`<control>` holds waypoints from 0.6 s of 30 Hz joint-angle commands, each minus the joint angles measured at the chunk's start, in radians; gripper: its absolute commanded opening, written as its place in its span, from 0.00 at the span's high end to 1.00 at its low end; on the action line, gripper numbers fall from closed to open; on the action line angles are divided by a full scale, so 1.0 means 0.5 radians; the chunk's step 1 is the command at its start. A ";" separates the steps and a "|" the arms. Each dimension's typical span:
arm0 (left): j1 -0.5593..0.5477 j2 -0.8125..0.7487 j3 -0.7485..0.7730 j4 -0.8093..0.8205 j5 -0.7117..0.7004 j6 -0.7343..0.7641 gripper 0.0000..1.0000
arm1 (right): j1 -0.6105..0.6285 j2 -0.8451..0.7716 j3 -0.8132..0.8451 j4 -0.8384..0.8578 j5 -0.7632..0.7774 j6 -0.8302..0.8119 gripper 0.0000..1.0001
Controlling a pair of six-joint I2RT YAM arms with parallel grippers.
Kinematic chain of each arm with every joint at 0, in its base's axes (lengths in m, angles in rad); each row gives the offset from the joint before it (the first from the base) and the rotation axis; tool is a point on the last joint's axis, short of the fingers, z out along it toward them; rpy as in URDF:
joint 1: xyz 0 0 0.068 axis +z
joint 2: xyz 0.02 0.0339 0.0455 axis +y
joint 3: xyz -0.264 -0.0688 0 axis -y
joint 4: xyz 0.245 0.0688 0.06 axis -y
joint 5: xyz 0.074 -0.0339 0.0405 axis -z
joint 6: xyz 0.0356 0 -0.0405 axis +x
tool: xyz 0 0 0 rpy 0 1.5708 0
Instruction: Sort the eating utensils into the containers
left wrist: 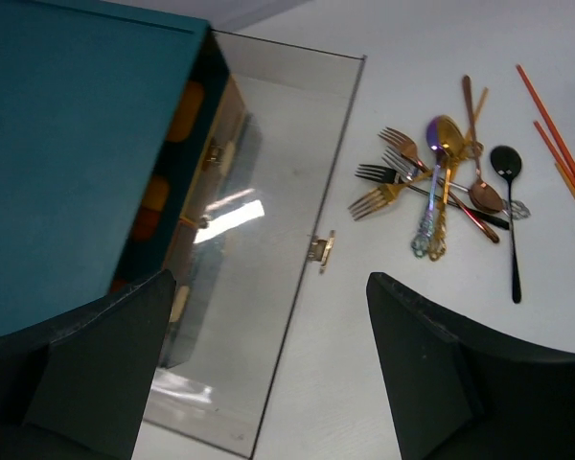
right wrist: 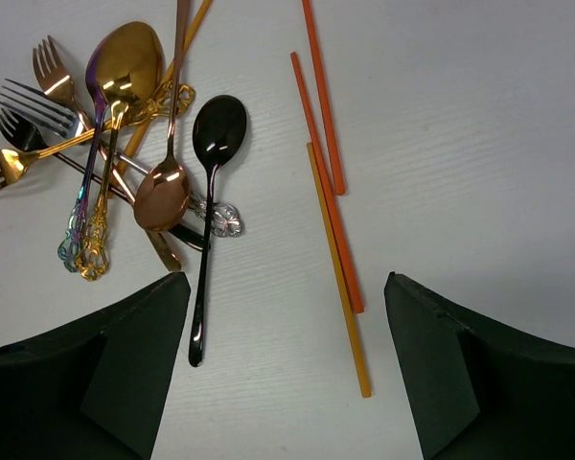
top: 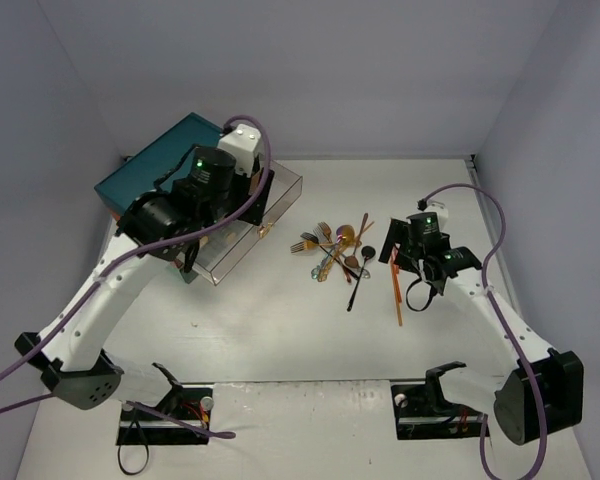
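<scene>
The eating utensils lie in a loose pile [top: 335,250] at the table's middle: forks [right wrist: 29,105], a gold spoon [right wrist: 125,67], a copper spoon [right wrist: 163,196] and a black spoon [right wrist: 211,192]. Orange chopsticks [right wrist: 331,172] lie just right of the pile. My right gripper [right wrist: 287,364] hovers open above the bare table between the black spoon's handle and the chopsticks, holding nothing. The teal chest [left wrist: 77,144] stands at the back left, its orange-edged drawer fronts [left wrist: 182,125] showing. My left gripper [left wrist: 268,374] is open and empty above the chest's clear drawer [left wrist: 268,220].
The clear drawer is pulled out from the front of the chest, a small brass latch [left wrist: 321,251] on its edge. The left arm [top: 205,185] covers much of the chest front from above. Grey walls enclose the table on three sides.
</scene>
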 commanded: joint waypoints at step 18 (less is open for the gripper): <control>0.548 -0.417 -0.188 -0.384 -0.262 -0.408 0.21 | 0.035 0.466 0.239 0.178 -0.184 0.053 0.30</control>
